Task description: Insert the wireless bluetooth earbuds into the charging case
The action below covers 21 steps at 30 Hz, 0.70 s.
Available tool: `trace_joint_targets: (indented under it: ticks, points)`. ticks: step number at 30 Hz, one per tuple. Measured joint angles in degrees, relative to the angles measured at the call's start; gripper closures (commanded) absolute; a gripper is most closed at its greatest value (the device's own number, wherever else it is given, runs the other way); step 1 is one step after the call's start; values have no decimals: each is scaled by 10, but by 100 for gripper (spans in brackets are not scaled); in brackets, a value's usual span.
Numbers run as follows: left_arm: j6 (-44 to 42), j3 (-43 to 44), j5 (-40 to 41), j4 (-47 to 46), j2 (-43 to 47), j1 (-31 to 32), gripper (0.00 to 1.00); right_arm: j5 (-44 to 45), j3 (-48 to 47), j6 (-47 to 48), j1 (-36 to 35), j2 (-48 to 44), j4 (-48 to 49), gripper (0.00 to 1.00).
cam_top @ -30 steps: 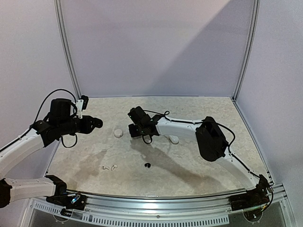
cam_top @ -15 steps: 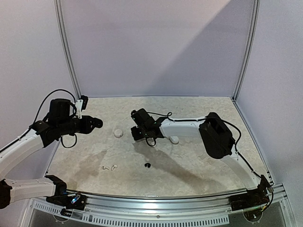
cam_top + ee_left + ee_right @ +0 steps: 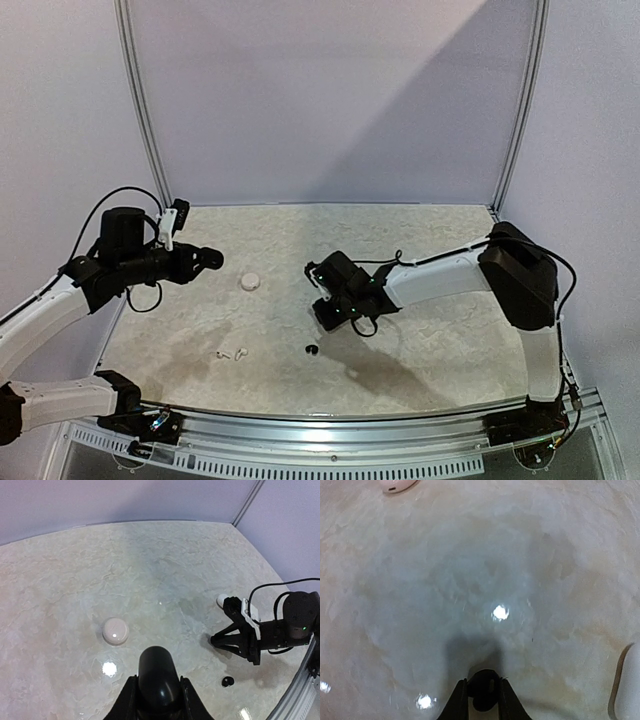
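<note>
Left claw [image 3: 157, 692], left of white case [image 3: 250, 283], clamps black case [image 3: 157, 667]. Right claw [image 3: 481, 700] is nearly shut on held bud [image 3: 482, 687] (dark, tiny; identity judged). Loose black bud [image 3: 311, 349] lies right of white case, nearer the bases. Risk: thin pinch slips and the bud skitters across the glossy tabletop [image 3: 440, 345].

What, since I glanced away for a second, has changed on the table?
The right gripper, seemingly pinching a small dark thing, swung from the middle of the table toward the near edge and right, ending close to the black earbud; its elbow swung right. The right gripper closed on the small dark thing; nothing was visibly released. The left gripper holding the black case, the round pale case, the black earbud and the white earbuds stayed put.
</note>
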<state>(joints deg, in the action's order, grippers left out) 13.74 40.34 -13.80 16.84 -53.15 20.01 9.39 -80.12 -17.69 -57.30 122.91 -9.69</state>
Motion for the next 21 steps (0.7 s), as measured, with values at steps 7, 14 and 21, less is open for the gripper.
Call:
trace_joint_targets:
  ticks: [7,14,21]
  points:
    - [-7,-17,-73,-43,13,0,100,-8,116,-13,-21,-85,1,72]
    - [-9,-19,-116,-68,15,5,100,-12,125,-24,-23,-92,-8,58]
    - [-12,-19,-128,-77,15,6,100,-21,97,1,-24,-92,-67,48]
